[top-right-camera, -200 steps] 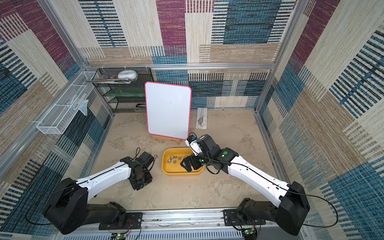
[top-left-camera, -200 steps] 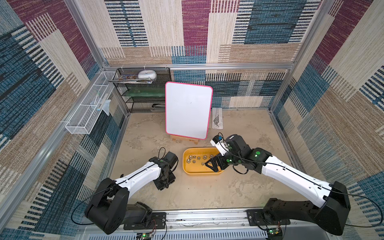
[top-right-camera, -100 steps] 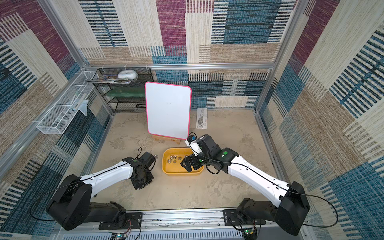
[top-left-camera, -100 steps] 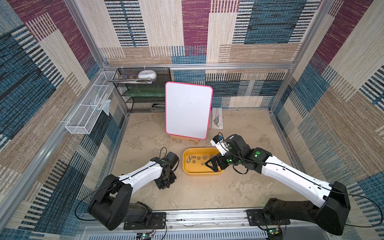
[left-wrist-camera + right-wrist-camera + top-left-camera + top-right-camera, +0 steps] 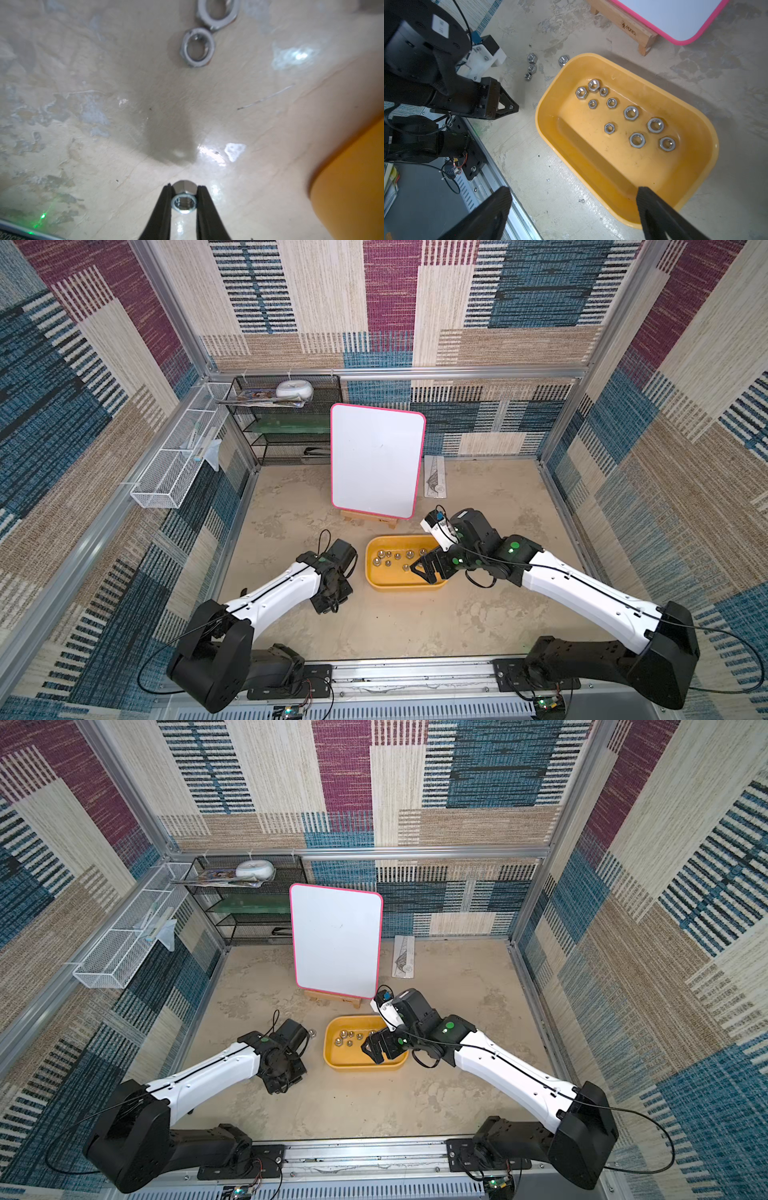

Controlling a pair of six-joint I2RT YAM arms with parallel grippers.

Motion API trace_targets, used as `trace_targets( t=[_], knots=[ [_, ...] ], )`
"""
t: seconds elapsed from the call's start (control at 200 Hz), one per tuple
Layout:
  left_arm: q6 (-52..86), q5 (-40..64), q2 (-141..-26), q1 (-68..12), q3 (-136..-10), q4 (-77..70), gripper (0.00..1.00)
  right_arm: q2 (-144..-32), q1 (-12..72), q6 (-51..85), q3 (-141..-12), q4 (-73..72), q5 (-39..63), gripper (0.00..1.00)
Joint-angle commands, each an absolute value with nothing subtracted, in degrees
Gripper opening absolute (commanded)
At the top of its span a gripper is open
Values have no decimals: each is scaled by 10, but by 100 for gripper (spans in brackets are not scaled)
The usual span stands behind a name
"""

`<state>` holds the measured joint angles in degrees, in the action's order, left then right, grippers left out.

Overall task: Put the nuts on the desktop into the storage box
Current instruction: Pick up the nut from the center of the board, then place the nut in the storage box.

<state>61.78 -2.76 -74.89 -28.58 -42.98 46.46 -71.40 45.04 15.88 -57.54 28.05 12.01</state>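
Left wrist: left gripper (image 5: pixel 185 187) clamps nut (image 5: pixel 184 202) over mottled desktop (image 5: pixel 83 104); right gripper (image 5: pixel 574 190) spread; patchwork walls (image 5: pixel 390 302).

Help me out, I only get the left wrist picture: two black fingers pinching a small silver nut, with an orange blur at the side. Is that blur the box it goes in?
Observer: Yes, that is the storage box. The right wrist view shows ten nuts already lying in it.
Operator: Any more left outside?
Observer: Four loose nuts lie on the desktop, three clustered and one close beside the box's rim.
Operator: And the other hand?
Observer: The right hand hangs open and empty over the box's edge.
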Motion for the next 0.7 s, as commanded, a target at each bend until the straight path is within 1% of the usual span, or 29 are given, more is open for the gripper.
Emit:
trace_targets(
  t=[0.0,0.125,0.24,0.476,0.691],
  knots=[
    [586,-40,-735,-286,-468,511,16,-710,451,165,-578,286,109,99],
    [558,-37,-741,-291,-538,527,17,-696,451,174,-567,282,97,99],
    [547,-29,-771,-307,-602,530,18,-679,451,184,-555,282,86,99],
    [518,-20,-887,-364,-728,529,18,-621,451,214,-519,284,49,99],
    [496,-4,-1002,-398,-805,527,18,-586,451,233,-500,298,36,99]
  ],
)
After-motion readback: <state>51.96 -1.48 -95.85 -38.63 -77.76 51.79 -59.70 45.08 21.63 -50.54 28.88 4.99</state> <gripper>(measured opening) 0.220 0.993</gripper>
